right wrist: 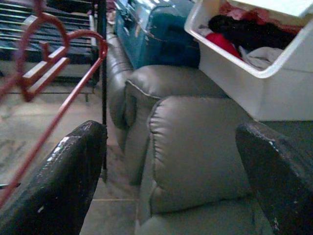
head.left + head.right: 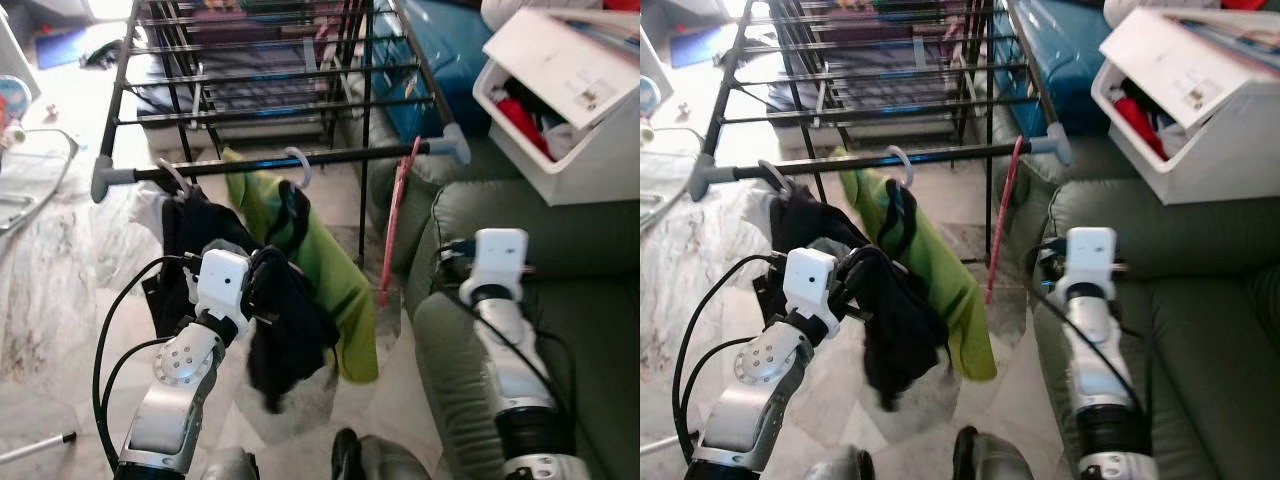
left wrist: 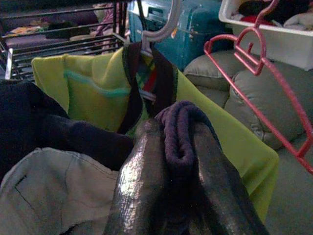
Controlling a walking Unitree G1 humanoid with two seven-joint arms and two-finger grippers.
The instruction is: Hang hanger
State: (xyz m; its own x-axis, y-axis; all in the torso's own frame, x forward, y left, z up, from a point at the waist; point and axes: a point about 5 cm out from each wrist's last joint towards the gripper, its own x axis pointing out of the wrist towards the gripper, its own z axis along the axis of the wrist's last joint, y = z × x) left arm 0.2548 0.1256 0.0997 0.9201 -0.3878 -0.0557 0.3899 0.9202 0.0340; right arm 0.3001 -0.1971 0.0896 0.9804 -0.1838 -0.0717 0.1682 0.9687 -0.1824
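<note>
Black metal drying rack (image 2: 270,158) stands ahead on the pale marble floor (image 2: 50,290); front rail runs across the head views, grey caps at both ends.

Left end effector (image 3: 168,161): both black fingers pressed together on a fold of dark purple-black garment (image 2: 285,330). The fold sits pinched between the fingers (image 3: 139,181) in the left wrist view. The garment hangs down below the grip, bunched in front of the rack's front rail, left of centre.

On the front rail, a white plastic hanger hook (image 2: 298,165) is over the bar, carrying a lime-green cloth with dark straps (image 2: 335,275), which drapes down just behind the held garment. A second pale hook (image 2: 172,177) sits on the rail further left, above more dark clothing (image 2: 185,235).

Pink-red plastic hanger (image 2: 397,215) hangs vertically from the rail near its right end, beside the arm of the grey-green leather sofa (image 2: 560,250).

Right end effector (image 1: 166,161): fingers wide apart, nothing between them; held over the sofa arm, pink-red hanger near one finger but apart from it.

White plastic storage bin with open lid (image 2: 575,110) rests tilted on the sofa back, red and dark clothes inside. Teal case (image 2: 440,60) behind the rack.
</note>
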